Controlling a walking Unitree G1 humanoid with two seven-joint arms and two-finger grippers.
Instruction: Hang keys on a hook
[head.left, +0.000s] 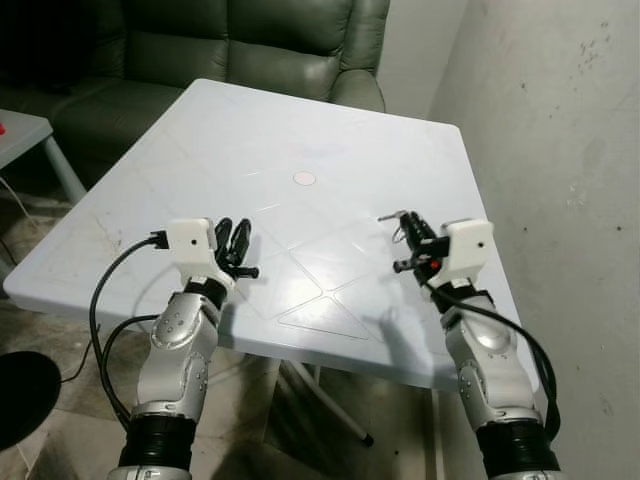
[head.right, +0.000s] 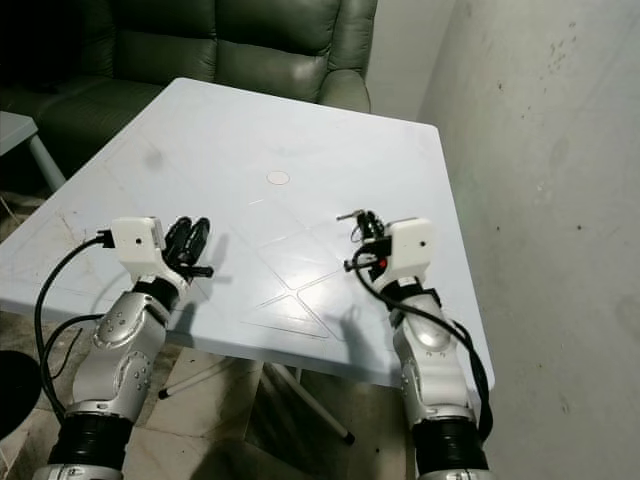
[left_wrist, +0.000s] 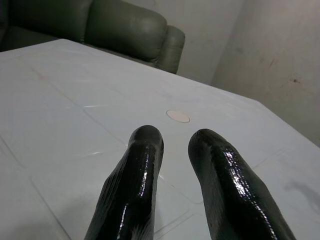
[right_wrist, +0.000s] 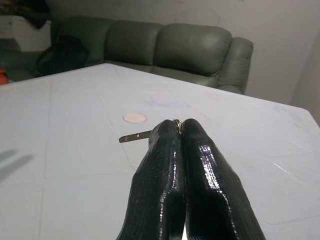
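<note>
Worktop (head.left: 200, 150) layout
Sofa (head.left: 250, 50) behind worktop, wall (head.left: 560, 150) right; left claw (head.left: 233, 243) and right claw (head.left: 410, 235) over near edge, key (right_wrist: 135, 136) in right.

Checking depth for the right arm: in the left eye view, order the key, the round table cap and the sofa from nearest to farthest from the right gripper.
1. key, pinched in the right gripper
2. round cap, at the table's middle
3. sofa, beyond the table's far edge
</note>
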